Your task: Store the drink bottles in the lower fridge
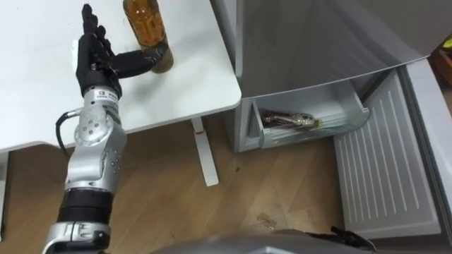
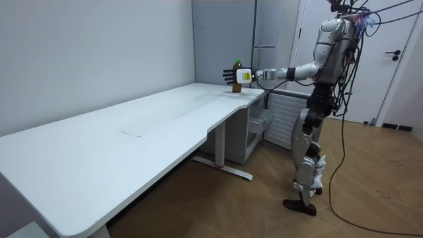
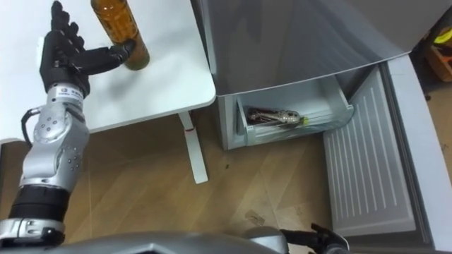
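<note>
An amber drink bottle (image 1: 147, 28) stands upright near the right edge of the white table (image 1: 42, 99); in the room view the bottle (image 2: 236, 74) has a green cap. My left hand (image 1: 95, 53) is over the table just left of the bottle, open with straight fingers, and its thumb reaches in front of the bottle. The lower fridge drawer (image 1: 346, 121) is pulled out, with another bottle (image 1: 286, 118) lying on its side in it. A dark bit of my right hand (image 1: 353, 238) peeks in at the bottom edge.
The grey fridge (image 1: 311, 42) stands right of the table, and its lower door (image 1: 385, 169) is swung open towards me. A white table leg (image 1: 203, 152) stands on the wooden floor between table and fridge. I stand in front of the fridge at the table's end.
</note>
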Controlling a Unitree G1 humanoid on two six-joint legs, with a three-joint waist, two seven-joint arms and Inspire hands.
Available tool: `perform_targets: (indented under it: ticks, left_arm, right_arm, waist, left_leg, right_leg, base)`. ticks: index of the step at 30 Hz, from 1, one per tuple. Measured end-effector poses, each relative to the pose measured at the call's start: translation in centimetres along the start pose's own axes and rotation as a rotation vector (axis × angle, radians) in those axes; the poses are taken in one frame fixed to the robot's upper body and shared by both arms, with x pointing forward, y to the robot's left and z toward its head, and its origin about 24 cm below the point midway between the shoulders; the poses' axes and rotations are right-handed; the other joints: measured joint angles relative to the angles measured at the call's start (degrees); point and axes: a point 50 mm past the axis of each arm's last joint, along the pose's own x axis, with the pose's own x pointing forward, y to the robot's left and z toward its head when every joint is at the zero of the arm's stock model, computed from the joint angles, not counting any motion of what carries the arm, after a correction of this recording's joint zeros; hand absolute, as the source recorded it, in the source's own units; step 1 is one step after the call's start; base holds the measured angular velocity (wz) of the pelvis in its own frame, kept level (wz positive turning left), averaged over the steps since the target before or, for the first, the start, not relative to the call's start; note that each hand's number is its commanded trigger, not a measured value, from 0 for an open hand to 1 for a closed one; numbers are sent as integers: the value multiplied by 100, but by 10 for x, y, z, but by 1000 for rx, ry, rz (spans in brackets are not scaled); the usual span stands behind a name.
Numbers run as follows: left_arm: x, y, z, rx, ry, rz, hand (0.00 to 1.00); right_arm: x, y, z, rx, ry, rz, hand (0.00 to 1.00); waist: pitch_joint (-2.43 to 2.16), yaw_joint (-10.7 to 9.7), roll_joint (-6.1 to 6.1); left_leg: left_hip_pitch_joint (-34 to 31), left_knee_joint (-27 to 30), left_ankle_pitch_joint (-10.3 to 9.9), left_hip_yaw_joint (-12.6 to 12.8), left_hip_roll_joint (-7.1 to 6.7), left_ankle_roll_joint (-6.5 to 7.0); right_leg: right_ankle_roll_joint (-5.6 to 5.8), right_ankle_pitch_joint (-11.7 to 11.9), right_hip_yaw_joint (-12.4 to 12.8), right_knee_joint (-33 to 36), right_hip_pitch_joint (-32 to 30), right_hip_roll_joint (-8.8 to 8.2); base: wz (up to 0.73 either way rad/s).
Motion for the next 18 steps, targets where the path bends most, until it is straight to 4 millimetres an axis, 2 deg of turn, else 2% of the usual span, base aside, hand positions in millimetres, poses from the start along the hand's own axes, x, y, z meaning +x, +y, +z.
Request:
perform_targets:
  ticks: [3,9,18]
  left_arm:
    - [8,-7,8,-6,-22,-13,0]
    - [24,-9,3,11,35,-5,0]
    - [27,6,-3,2,88,39,0]
  right_arm:
    - [0,-1,1,-26,4,-4,0]
    - [0,-4,4,-81,15,-12,0]
    - [0,-5,1,-102,45,-26,0]
  waist:
    - [-8,-15,44]
    - [4,-35,112]
    - [-2,-132,129]
  left_leg:
    - [18,3,0,5,-1,0]
    - [110,1,0,86,11,0]
    - [107,-24,-17,155,50,-23]
  right_leg:
    - [0,0,11,-6,15,-1]
    - [-1,0,165,8,17,11]
    - [-14,12,235,93,-83,53]
  base:
    - [0]
    - [-9]
    - [-6]
